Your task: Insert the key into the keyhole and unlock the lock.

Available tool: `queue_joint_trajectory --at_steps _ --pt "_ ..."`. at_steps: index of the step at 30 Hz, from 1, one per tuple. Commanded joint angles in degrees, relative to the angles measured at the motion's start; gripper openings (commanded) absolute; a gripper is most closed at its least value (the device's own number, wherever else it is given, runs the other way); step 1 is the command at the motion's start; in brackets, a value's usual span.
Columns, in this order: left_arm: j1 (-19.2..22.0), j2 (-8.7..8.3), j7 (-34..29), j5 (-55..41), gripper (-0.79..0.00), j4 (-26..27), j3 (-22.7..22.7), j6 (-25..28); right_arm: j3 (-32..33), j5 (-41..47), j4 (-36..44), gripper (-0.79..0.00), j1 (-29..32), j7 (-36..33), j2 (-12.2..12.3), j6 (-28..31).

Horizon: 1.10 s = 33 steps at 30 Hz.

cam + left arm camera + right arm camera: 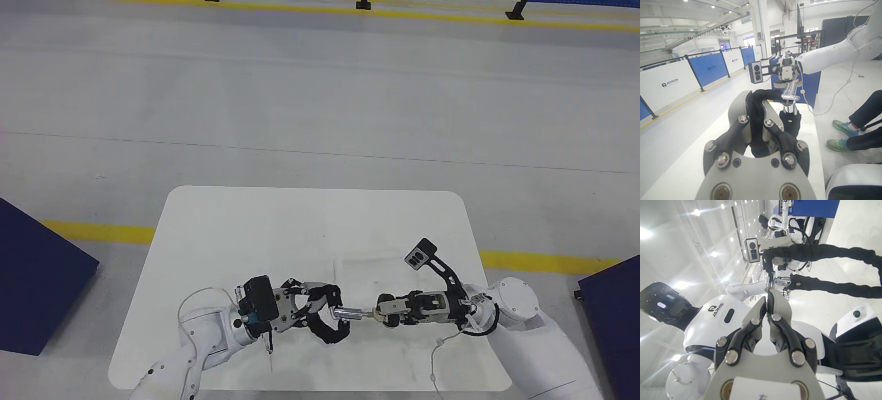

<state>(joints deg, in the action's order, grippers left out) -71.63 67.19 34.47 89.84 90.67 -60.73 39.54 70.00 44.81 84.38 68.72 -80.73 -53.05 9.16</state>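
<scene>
Here, my left gripper (pixel 755 103) clamped the black-sleeved lock (pixel 772 94) while my right gripper (pixel 768 292) pinched the key (pixel 368 316) at the lock's chrome barrel (pixel 790 89); barrier panels (pixel 704 73) bore logos.

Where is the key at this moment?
In the top view, the key is pinched in the right gripper, its tip at the lock's chrome cylinder.

Left pincer (pixel 316 303), right pincer (pixel 384 309) flank the lock (pixel 342 314).

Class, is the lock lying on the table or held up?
Held up: the left gripper clamps the lock's cable; its cylinder hangs clear of the table.
</scene>
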Motion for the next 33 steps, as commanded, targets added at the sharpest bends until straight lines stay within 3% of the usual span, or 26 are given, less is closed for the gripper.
queue_joint_trajectory --at_steps 1,9,13,14,16,19,24,28,30,31,33 --pt "-0.3 -0.04 0.0 -0.1 -0.785 0.3 -0.2 -0.9 -0.1 -0.3 -0.2 -0.785 0.0 0.3 0.0 -0.8" --pt "-1.2 -0.33 -1.3 3.3 -0.785 1.7 -0.3 -4.1 -0.4 0.7 -1.2 -0.785 -0.3 -0.5 -0.1 -4.8" --pt "-1.3 -0.34 -1.5 3.4 -0.785 1.8 0.1 -4.5 -0.5 -1.8 -0.8 -0.785 -0.7 -1.2 -0.2 -2.1" --pt "-1.3 -0.35 -1.5 3.3 -0.785 1.8 0.1 -4.4 -0.5 -2.8 -0.8 -0.730 -0.7 -1.3 -0.2 -1.3" --pt "-1.2 -0.37 -1.2 2.8 -0.785 1.6 0.1 -4.1 -0.6 -3.5 -0.6 -0.523 -0.5 -1.4 -0.2 0.0" --pt "-1.0 -0.41 -1.3 2.6 -0.785 1.4 0.1 -3.9 -0.5 -3.8 -0.5 -0.446 -0.4 -1.5 -0.3 1.2" --pt "-0.7 -0.40 -1.7 1.8 -0.785 1.0 0.4 -3.5 -0.4 -3.2 -0.7 -0.480 -0.3 -2.5 -0.3 2.6" --pt "-0.4 -0.38 -1.8 1.2 -0.785 0.7 0.5 -3.4 -0.3 -3.0 -0.9 -0.585 -0.3 -2.6 -0.4 3.1" --pt "-0.2 -0.38 -1.9 1.0 -0.785 0.6 0.6 -3.3 -0.1 -2.9 -1.0 -0.674 -0.2 -2.5 -0.4 3.5" --pt "-0.2 -0.38 -1.8 0.9 -0.785 0.5 0.6 -3.2 -0.1 -2.8 -1.0 -0.785 -0.2 -2.5 -0.5 3.6" --pt "-0.1 -0.39 -1.8 0.8 -0.785 0.4 0.7 -3.2 0.1 -2.7 -1.0 -0.785 -0.1 -2.5 -0.5 3.8"
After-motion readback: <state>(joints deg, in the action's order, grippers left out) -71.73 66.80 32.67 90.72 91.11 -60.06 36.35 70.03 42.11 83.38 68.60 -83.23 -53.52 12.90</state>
